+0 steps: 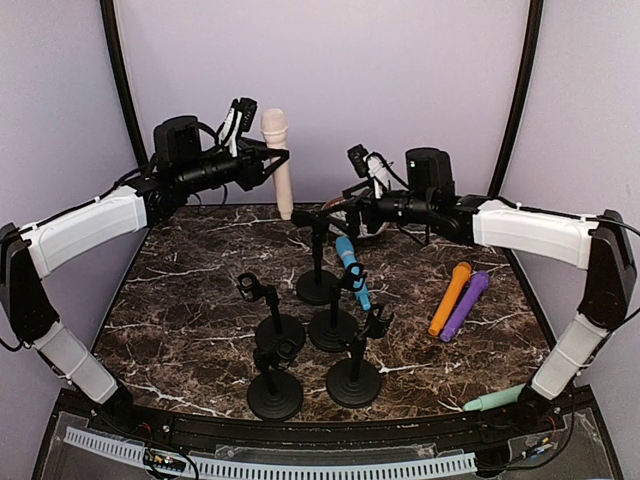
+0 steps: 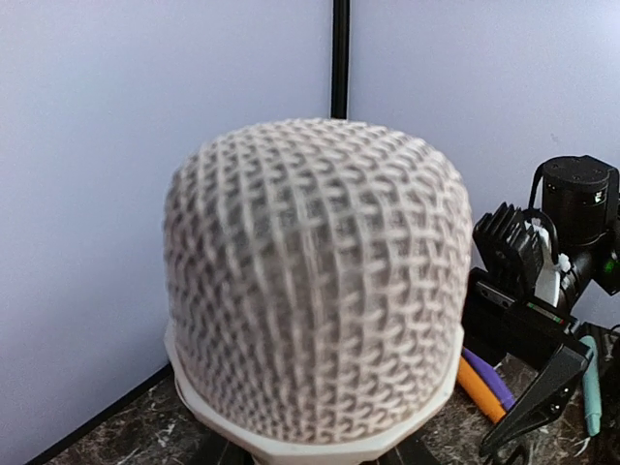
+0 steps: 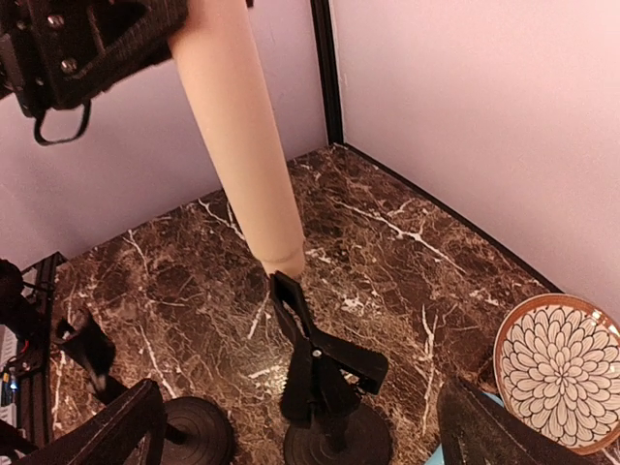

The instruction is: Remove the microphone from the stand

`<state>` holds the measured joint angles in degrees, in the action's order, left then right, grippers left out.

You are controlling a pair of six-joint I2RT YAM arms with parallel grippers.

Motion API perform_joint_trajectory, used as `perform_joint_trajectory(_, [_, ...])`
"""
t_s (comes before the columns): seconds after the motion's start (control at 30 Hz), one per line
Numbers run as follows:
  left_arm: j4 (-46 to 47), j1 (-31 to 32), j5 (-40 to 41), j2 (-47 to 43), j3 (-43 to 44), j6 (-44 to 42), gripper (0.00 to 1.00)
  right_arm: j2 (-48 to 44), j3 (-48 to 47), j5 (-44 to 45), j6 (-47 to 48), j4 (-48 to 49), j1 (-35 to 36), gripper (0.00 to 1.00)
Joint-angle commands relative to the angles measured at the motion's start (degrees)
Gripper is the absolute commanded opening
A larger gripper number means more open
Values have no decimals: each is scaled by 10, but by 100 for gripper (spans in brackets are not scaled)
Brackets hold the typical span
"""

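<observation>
Microphone (image 1: pixel 284 190): upright, mesh head above left fingers, handle hanging below.
Left gripper (image 1: pixel 268 160): clamped on the microphone.
Right gripper (image 3: pixel 298 407): fingers spread wide, stand (image 3: pixel 325 363) between them.

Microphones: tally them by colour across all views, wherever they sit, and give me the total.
cream microphone: 1
blue microphone: 1
orange microphone: 1
purple microphone: 1
mint green microphone: 1
Total: 5
</observation>
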<state>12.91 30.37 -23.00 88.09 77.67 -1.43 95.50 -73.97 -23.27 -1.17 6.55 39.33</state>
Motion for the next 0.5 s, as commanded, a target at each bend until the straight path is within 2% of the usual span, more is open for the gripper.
perform_joint_trajectory(0.0, [0,27,-63,-11,32,115,24,-79,12,-64,-34,46,-3,99])
perform_joint_trajectory(0.17, [40,70,-97,-2,33,181,24,-106,12,-132,-69,46,-1,96])
perform_joint_trajectory(0.47, [74,132,-109,26,53,208,25,-88,-11,-141,-55,-19,16,81])
